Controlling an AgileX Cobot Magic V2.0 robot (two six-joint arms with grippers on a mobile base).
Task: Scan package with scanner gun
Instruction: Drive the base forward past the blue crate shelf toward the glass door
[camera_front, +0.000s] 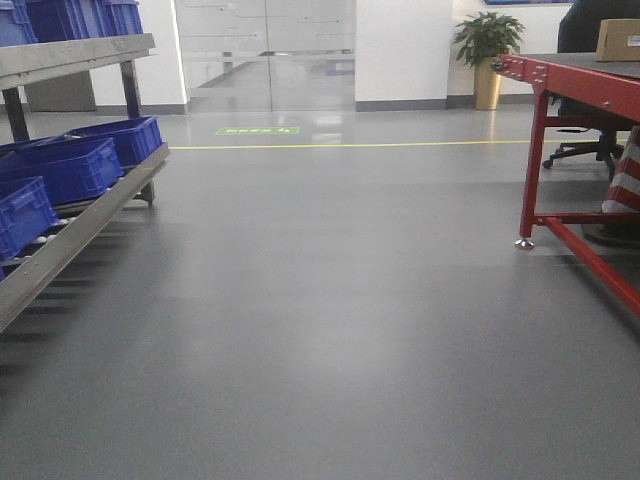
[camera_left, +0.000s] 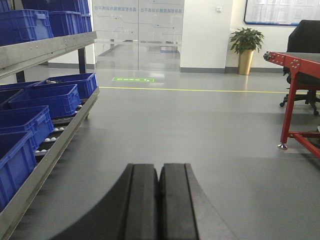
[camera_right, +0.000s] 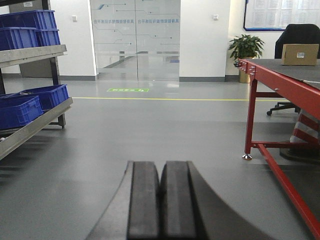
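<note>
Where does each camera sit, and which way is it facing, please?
Exterior front-facing: mounted low, looking level across the floor toward the glass doors; no robot part shows.
Left wrist-mounted: behind the left gripper, fingers pressed together, facing those doors, closer to the blue crates.
Right wrist-mounted: behind the right gripper, also shut, closer to the red table carrying the package.
Shared: all three show the doors and the potted plant.
</note>
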